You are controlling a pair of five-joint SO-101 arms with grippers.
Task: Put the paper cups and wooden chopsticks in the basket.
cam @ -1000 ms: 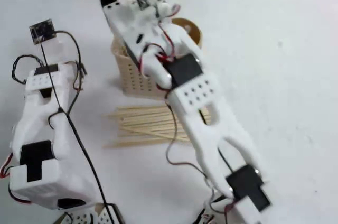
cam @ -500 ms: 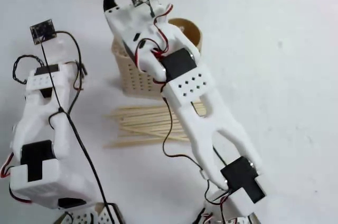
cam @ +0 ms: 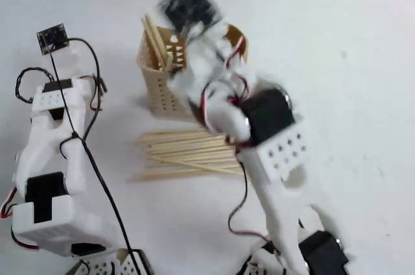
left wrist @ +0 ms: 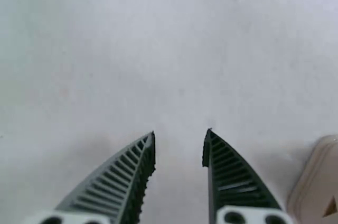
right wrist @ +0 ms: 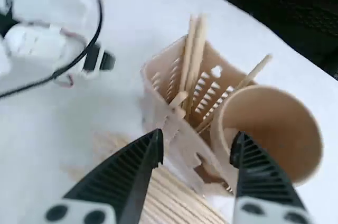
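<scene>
Cup (right wrist: 280, 123) and some chopsticks (right wrist: 191, 55) in the basket (right wrist: 163, 92), right end effector (right wrist: 198, 135) spread just above.
The cup stands in the basket with a few chopsticks leaning upright next to it, all just below and ahead of the right end effector, whose fingers gape with nothing between them. A pile (cam: 181, 155) of more sticks lies on the tabletop (left wrist: 169, 49) beside the basket, under the right arm. The left end effector (left wrist: 179, 134), also spread and empty, hangs over the tabletop, well apart from the basket.

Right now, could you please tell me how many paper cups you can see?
1. The paper cup sits in the basket, beside the upright chopsticks. The right arm covers part of the basket in the high view, so another may be hidden.
</scene>
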